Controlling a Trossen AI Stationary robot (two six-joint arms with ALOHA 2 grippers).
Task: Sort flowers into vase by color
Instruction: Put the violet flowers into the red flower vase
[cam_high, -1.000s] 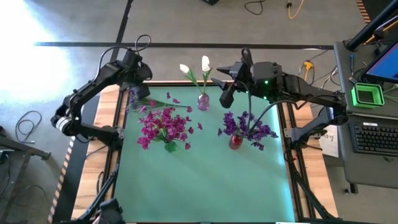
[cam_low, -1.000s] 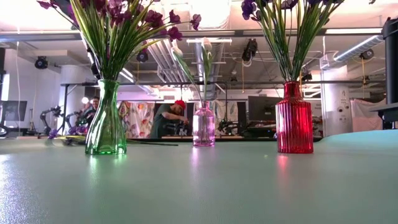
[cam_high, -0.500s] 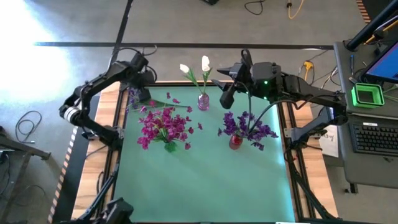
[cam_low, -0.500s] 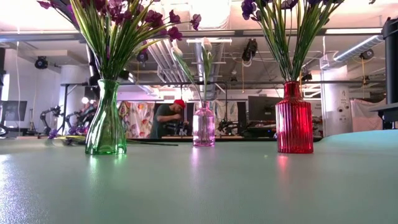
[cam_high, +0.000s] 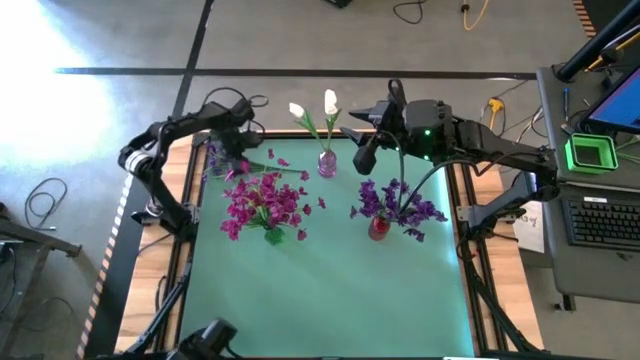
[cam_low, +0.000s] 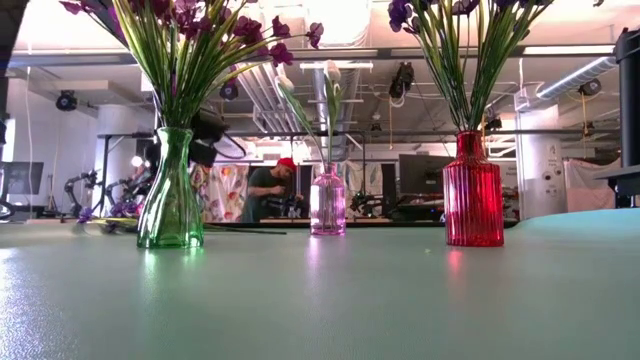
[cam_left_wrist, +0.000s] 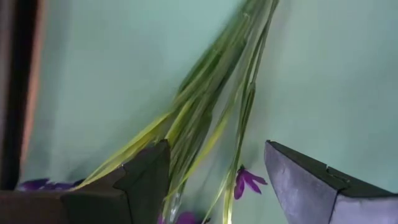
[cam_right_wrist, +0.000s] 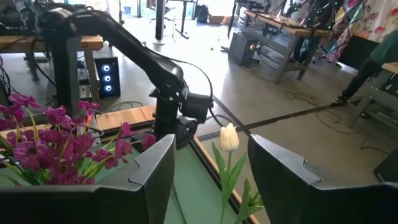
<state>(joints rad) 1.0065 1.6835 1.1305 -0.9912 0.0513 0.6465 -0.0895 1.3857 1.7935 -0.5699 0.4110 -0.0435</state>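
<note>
The last loose flower (cam_high: 243, 166), a purple sprig, lies flat on the worktop (cam_high: 330, 290) near its far left corner, and the left tool (cam_high: 238, 141) hangs over it, spread wide around the stems in the wrist view. It looks light and floppy, with thin, slippery stems, so mid-stem seems the safest grip, clear of the blooms. The right tool (cam_high: 364, 158) waits empty and parted above the far edge.

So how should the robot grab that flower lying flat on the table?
Probably by the green stems of the loose flower, not the petals. It lies flat on the mat at the far left corner, so the open left gripper should come straight down, fingers either side. The stems are thin and bunched there.
</note>
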